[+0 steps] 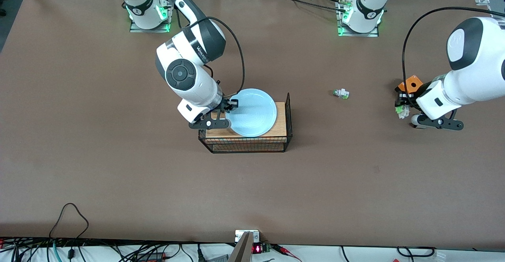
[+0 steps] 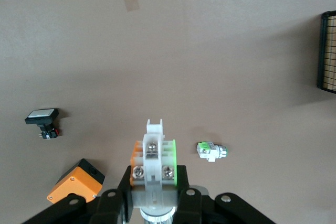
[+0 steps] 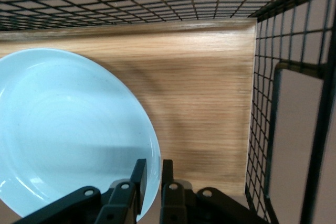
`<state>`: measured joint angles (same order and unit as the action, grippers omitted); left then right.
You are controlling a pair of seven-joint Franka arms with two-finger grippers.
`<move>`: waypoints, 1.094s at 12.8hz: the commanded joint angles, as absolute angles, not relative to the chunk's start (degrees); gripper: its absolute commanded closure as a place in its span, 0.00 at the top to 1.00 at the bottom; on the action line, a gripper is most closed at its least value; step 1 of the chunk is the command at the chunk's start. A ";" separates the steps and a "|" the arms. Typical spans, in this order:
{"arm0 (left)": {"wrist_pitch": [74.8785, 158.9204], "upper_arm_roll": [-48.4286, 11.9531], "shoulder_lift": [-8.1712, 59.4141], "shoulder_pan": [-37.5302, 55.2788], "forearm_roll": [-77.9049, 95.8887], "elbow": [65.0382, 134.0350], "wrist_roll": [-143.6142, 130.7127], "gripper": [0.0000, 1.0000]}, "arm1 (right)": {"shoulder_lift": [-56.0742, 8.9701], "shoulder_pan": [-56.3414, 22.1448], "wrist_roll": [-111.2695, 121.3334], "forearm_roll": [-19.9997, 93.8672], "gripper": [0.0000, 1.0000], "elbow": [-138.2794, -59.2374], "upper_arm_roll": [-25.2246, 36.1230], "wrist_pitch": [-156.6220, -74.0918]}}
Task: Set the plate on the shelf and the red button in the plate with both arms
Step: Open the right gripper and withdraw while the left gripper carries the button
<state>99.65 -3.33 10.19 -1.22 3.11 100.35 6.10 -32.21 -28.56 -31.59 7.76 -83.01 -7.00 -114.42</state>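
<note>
pale blue and glossy, the round shallow plate [image 1: 252, 112] sits over the wooden top of the black wire rack [image 1: 281, 126], and your right gripper [image 1: 225, 109] is opening its fingers around the plate's rim at the edge toward the right arm's end of the table. the plate looks roughly level; being round, it has no long axis to speak of, and whether it already rests on the wood you cannot tell.

this reads as the placing step for the plate. next you'd want to finish opening and draw back without dragging the rim.

your left gripper [image 2: 154, 195] is over the table at the left arm's end, fingers clamped on the small white-bodied pushbutton part [image 2: 153, 162], its long axis running straight out from the fingers; its red cap is hidden. a similar white piece with a green tip [image 1: 341, 93] lies on the table between rack and left gripper. an orange box [image 1: 410, 84] lies near that gripper.
</note>
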 commanded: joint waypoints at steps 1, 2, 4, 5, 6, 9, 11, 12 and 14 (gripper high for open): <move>97.74 -4.13 10.90 -1.23 2.99 98.35 5.80 0.00 | -32.17 -28.57 -32.78 7.82 0.41 -82.71 -6.77 -115.14; 97.65 -5.61 10.81 -1.49 2.99 98.18 5.71 0.00 | -32.08 -28.39 -32.78 7.91 0.50 -82.27 -6.77 -115.57; 97.21 -6.15 10.81 -1.41 2.99 97.21 5.63 0.00 | -31.99 -28.13 -33.65 8.87 0.70 -80.17 -6.94 -117.85; 97.12 -6.33 10.72 -1.41 2.99 97.03 5.36 0.00 | -31.91 -28.13 -34.71 12.01 0.82 -79.03 -6.94 -118.82; 95.99 -7.29 10.64 -1.49 3.86 96.68 5.36 0.00 | -31.82 -28.12 -35.41 15.70 0.84 -77.71 -6.94 -119.00; 92.29 -10.61 10.63 -1.41 6.68 93.61 0.03 0.00 | -30.94 -26.47 -34.20 19.34 1.00 -75.50 -6.50 -118.57; 92.29 -14.22 10.63 -1.41 6.68 93.43 -5.43 0.00 | -28.23 -23.21 -30.87 19.16 1.00 -75.67 -6.68 -114.38; 92.37 -16.33 10.63 -1.32 6.59 93.43 -8.06 0.00 | -27.26 -21.90 -29.20 18.38 1.00 -75.59 -6.42 -110.08; 92.72 -20.28 10.72 -1.32 6.42 93.34 -13.51 0.00 | -24.97 -17.69 -23.93 15.22 1.00 -75.59 -6.42 -103.83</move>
